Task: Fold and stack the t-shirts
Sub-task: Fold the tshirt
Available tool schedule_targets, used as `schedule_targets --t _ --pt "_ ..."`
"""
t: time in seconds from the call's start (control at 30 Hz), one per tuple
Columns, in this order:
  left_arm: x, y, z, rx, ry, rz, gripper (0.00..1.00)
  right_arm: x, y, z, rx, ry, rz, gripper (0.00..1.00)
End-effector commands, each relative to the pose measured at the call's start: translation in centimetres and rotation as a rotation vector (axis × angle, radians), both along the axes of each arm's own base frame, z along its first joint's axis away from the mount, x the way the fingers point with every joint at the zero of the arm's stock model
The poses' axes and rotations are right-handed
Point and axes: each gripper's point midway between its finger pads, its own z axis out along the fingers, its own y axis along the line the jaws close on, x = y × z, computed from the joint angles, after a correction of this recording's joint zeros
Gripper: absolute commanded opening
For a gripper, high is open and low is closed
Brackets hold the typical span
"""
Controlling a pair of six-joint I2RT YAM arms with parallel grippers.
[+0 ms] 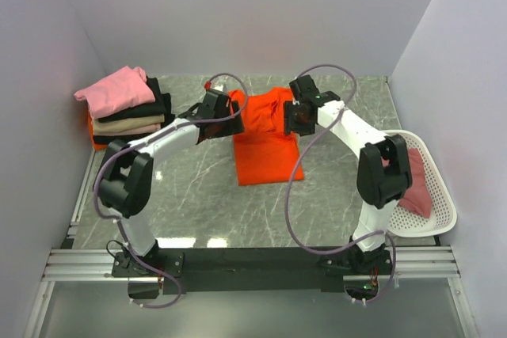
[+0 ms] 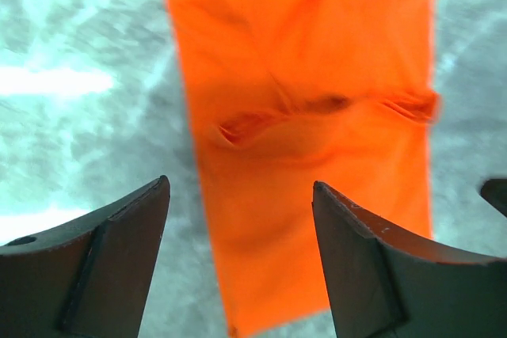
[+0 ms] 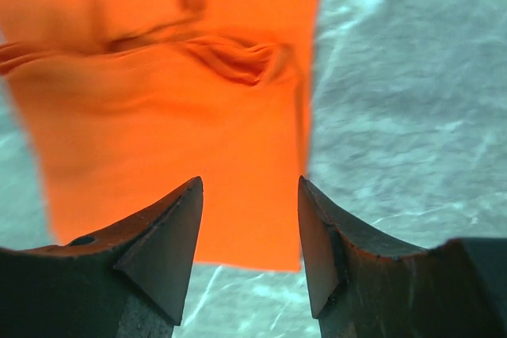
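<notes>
Now we see the left gripper (image 2: 239, 187) at ten o'clock of the orange shirt (image 1: 265, 142), the right gripper (image 3: 249, 184) at two o'clock, both open, holding nothing.

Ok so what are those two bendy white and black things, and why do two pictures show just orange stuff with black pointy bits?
Those are two robot arms, the left arm and the right arm, bolted to a table. The big picture is from a camera above and behind them. The other two are from a camera on each wrist, so the pointy bits are the left claw and the right claw, both open, holding nothing. The orange stuff is an orange t-shirt lying partly folded on the table. On the left sits a stack of folded shirts, a pink one on top. On the right a white basket holds a reddish shirt.
</notes>
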Motion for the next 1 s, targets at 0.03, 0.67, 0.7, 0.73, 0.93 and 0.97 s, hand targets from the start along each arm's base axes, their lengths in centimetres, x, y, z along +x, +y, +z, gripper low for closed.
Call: schedule_targets --t 0.03,0.67,0.7,0.73,0.93,0.97 --pt "-2.6 -4.4 3.1 -0.104 -0.092 -0.064 0.78 -1.0 2.4 1.8 0.130 -0.024 0.086 0.57" --pt "-10.3 -8.1 -4.1 -0.054 0.004 -0.103 0.78 -7.6 -0.8 -4.5 0.083 0.080 -0.008 0.56" --pt "-10.3 -7.6 -2.8 -0.064 -0.031 -0.082 0.79 -8.5 -1.3 -5.2 0.071 0.096 -0.013 0.56" --pt "-10.6 -7.4 -2.5 -0.065 -0.041 -0.080 0.79 -8.7 -1.5 -5.2 0.069 0.090 -0.018 0.56" --pt "-12.3 -4.3 -4.1 0.016 0.010 -0.028 0.80 -9.8 -1.8 -6.8 0.072 0.123 -0.023 0.57" --pt "-12.5 -4.0 -4.4 0.019 0.018 -0.015 0.80 -9.9 -1.7 -7.0 0.073 0.125 -0.021 0.57"
